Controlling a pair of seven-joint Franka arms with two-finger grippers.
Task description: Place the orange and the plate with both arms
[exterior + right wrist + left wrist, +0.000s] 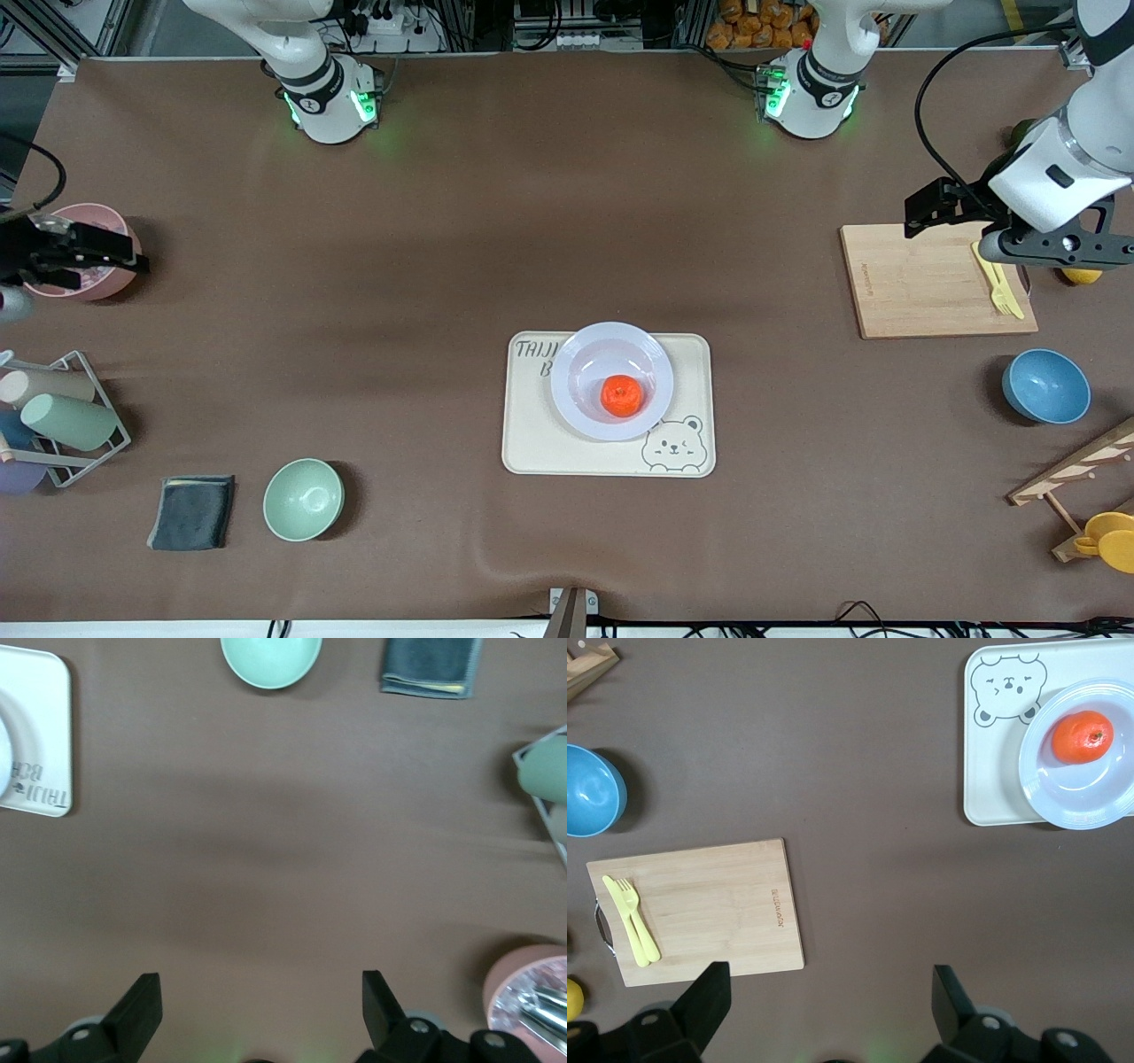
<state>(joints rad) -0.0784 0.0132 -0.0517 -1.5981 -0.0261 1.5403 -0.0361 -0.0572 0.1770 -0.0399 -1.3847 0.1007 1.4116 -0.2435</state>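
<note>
The orange (622, 395) lies in the lavender-white plate (576, 354), which rests on the cream bear-print tray (532, 443) at mid-table. Orange (1082, 737), plate (1081, 802) and tray (988, 771) also show in the left wrist view. My left gripper (1059, 248) hangs open and empty over the wooden cutting board's end, at the left arm's end of the table; its jaws (830, 983) are wide apart. My right gripper (40, 261) hangs open and empty (260, 988) over the pink bowl at the right arm's end. Both are far from the plate.
A cutting board (921, 283) holds a yellow fork and knife (999, 283). A blue bowl (1045, 386) and a wooden rack (1076, 470) stand nearer the camera. A pink bowl (89, 283), a cup rack (62, 425), a grey cloth (192, 511) and a mint bowl (303, 499) are toward the right arm's end.
</note>
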